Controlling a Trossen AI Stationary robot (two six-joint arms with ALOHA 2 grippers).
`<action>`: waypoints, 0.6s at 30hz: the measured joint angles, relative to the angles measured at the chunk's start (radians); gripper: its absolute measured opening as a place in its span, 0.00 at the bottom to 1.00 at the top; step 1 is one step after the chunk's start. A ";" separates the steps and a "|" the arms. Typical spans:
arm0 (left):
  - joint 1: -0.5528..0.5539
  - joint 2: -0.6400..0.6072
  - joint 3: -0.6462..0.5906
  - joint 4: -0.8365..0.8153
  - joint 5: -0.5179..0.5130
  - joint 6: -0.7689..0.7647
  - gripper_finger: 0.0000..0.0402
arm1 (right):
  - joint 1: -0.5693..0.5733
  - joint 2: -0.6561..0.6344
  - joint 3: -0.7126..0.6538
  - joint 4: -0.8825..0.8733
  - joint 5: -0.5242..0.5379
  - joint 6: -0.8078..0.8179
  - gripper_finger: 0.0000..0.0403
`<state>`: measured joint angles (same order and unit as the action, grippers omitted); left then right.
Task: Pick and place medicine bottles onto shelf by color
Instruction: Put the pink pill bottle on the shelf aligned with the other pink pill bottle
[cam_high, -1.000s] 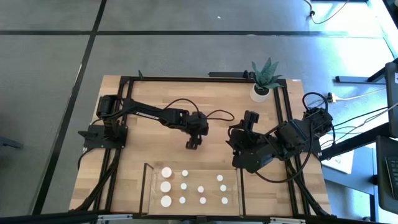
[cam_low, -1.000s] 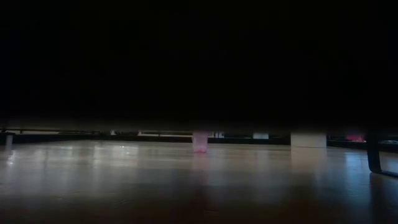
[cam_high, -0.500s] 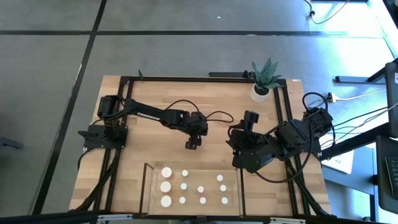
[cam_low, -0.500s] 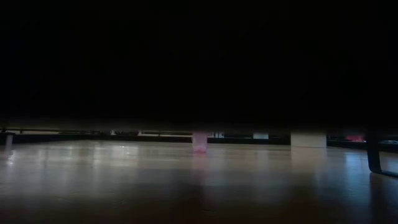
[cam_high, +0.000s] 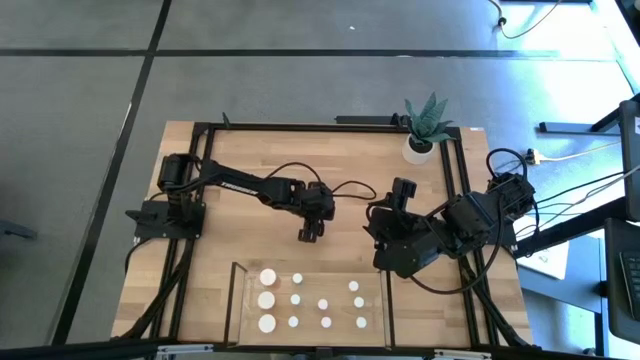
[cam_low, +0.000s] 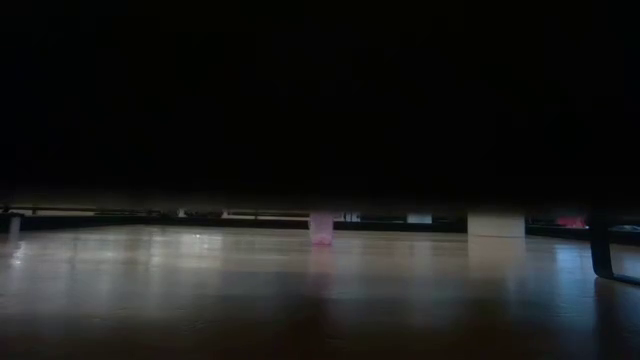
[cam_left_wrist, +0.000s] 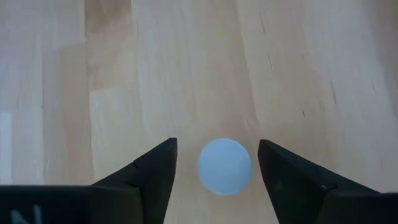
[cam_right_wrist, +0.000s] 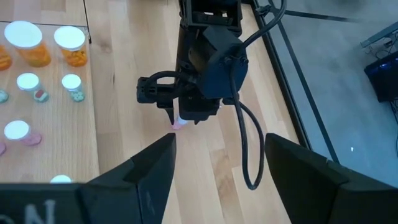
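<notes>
My left gripper (cam_left_wrist: 217, 163) is open and points down over a small bottle with a white cap (cam_left_wrist: 224, 166). One finger stands on each side of the cap with a gap on both sides. The bottle's pink body shows under the gripper in the right wrist view (cam_right_wrist: 179, 124) and stands upright on the table in the low view (cam_low: 321, 228). In the high view my left gripper (cam_high: 310, 232) hides it. The shelf (cam_high: 340, 290) lies near the table's front edge with several white-capped bottles, three of them wider (cam_high: 267, 299). My right gripper (cam_high: 380, 228) is open and empty to the right.
A white pot with a spiky green plant (cam_high: 420, 146) stands at the table's far right corner. Dark frame bars (cam_high: 452, 200) run along the table's edges. Bare tabletop (cam_high: 250, 230) lies between the left arm and the shelf.
</notes>
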<state>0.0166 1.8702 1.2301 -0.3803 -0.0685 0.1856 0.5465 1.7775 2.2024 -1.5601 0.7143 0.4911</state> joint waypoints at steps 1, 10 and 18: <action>0.000 0.000 0.000 -0.001 0.000 0.000 0.53 | 0.000 0.000 0.000 0.000 0.000 0.000 0.61; 0.000 0.000 0.000 -0.004 0.000 0.000 0.41 | 0.000 0.000 0.000 0.000 0.000 -0.002 0.61; 0.000 0.000 0.000 -0.004 0.000 0.001 0.28 | 0.000 0.000 0.000 0.000 0.000 -0.002 0.61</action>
<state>0.0170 1.8702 1.2301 -0.3843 -0.0689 0.1864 0.5465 1.7775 2.2024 -1.5604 0.7143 0.4892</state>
